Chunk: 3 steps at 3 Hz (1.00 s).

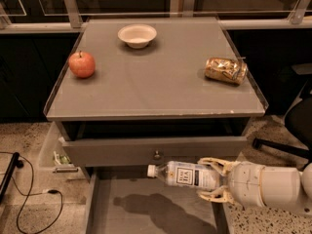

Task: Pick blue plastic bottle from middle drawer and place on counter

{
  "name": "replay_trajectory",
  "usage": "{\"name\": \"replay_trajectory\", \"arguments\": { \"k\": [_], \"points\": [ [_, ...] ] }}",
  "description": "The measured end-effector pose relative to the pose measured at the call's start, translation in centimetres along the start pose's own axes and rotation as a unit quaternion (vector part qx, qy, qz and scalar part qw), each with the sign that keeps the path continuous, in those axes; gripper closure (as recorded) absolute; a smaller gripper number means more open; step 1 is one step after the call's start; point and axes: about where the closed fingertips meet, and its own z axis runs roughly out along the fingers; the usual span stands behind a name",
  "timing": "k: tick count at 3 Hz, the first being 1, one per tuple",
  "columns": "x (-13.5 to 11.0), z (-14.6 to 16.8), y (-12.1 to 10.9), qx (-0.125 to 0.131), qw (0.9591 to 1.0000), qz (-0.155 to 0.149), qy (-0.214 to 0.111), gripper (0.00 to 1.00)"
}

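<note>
1. Claw [207, 178] at lower right: clamps the blue plastic bottle [187, 174] at its base end, cap pointing left, and holds it sideways above the floor of the middle drawer [141, 213], just below the knobbed drawer front [112, 151].
2. Pick apparently done. Left to do: lifting past that front, then setting down on the counter [156, 94].
3. Open room: broad bare stretch across centre and front, between apple [82, 64], bowl [137, 35] and golden can [225, 70].
4. Edges to clear: upper drawer front, then the counter's raised front rim.
</note>
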Motion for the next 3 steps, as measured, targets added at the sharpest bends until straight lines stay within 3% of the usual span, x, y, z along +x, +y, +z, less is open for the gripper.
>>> {"name": "replay_trajectory", "arguments": {
  "k": [1, 2, 3],
  "points": [
    [-1.6, -0.7, -0.9, 0.014, 0.9997, -0.017, -0.006, 1.0],
    [-6.0, -2.0, -4.4, 0.026, 0.9971, -0.071, -0.015, 1.0],
    [-10.3, -3.9, -9.8, 0.018, 0.9911, -0.131, -0.018, 1.0]
  ]
}}
